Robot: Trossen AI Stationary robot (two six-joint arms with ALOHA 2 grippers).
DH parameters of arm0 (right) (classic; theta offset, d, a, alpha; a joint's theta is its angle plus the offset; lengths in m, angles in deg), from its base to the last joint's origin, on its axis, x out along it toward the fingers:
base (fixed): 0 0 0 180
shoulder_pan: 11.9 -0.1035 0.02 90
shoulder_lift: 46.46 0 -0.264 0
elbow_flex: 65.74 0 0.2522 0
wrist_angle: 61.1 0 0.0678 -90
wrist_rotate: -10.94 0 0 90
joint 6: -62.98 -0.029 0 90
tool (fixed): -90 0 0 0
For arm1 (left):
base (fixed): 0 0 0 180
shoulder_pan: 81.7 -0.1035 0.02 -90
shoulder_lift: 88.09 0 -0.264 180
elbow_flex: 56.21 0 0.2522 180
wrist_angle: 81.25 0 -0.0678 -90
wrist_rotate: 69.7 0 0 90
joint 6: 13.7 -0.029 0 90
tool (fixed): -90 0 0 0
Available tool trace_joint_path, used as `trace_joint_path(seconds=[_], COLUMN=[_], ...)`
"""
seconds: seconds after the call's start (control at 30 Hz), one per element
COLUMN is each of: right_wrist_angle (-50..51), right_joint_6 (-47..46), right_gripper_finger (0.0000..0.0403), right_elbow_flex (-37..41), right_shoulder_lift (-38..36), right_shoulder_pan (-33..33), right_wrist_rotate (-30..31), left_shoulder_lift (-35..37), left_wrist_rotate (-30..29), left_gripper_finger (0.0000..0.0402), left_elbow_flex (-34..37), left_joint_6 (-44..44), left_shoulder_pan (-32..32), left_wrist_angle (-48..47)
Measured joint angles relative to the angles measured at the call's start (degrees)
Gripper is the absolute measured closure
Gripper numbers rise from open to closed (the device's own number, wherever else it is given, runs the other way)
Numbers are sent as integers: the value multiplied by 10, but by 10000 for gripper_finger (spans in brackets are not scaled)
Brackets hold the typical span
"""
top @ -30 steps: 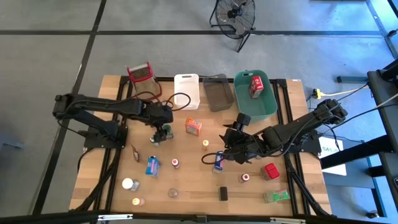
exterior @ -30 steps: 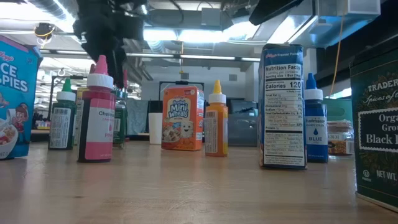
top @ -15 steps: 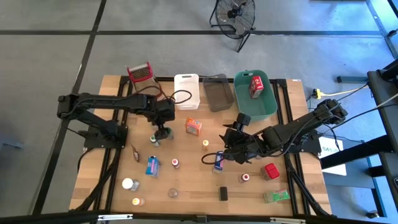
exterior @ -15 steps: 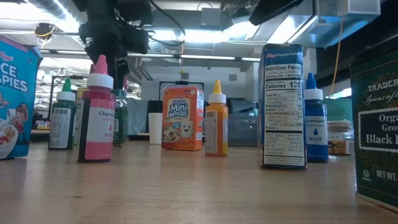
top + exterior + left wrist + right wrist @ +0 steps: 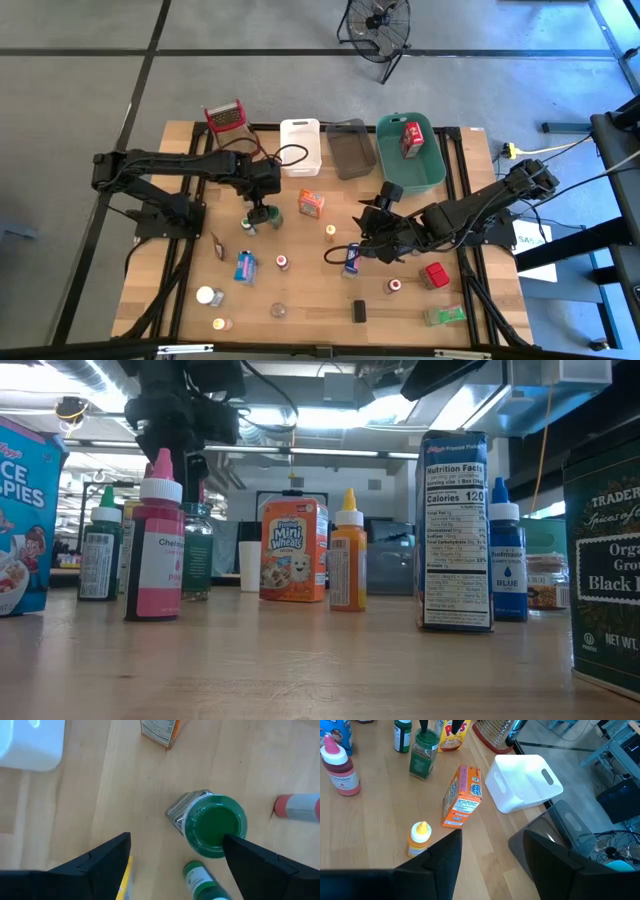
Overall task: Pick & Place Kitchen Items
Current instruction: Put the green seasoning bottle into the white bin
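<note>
- Table [image 5: 300,285]: wooden top carrying both arms, the bins and the scattered kitchen items.
- Green bin [image 5: 425,170], at 1 o'clock from the table's centre: holds a red box [image 5: 411,136].
- White bin [image 5: 299,146], at 12 o'clock.
- Left gripper [image 5: 260,212], at 10 o'clock: fingers spread wide, empty, poised just left of the green-capped jar [image 5: 216,825], which stands upright on the wood.
- Right gripper [image 5: 362,238], at 3 o'clock: fingers parted, clasping nothing visible; a blue box stands just beside it.
- Orange box [image 5: 311,204], at 3 o'clock of the jar, nearby.
</note>
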Motion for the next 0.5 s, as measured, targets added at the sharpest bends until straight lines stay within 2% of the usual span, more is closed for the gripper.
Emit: trace_joint_path(seconds=[0.33,0.5], right_wrist_angle=[0,0], right_joint_6=[0,0], right_gripper_finger=[192,192], right_elbow_flex=[0,0], right_shoulder_lift=[0,0], right_shoulder_pan=[0,0], right_wrist_rotate=[0,0], left_shoulder_lift=[0,0], left_wrist_rotate=[-22,-20], left_gripper_finger=[91,91], left_elbow_flex=[-35,-35], left_joint_6=[-156,-176], left_shoulder_pan=[21,34], left_wrist_angle=[-29,-59])
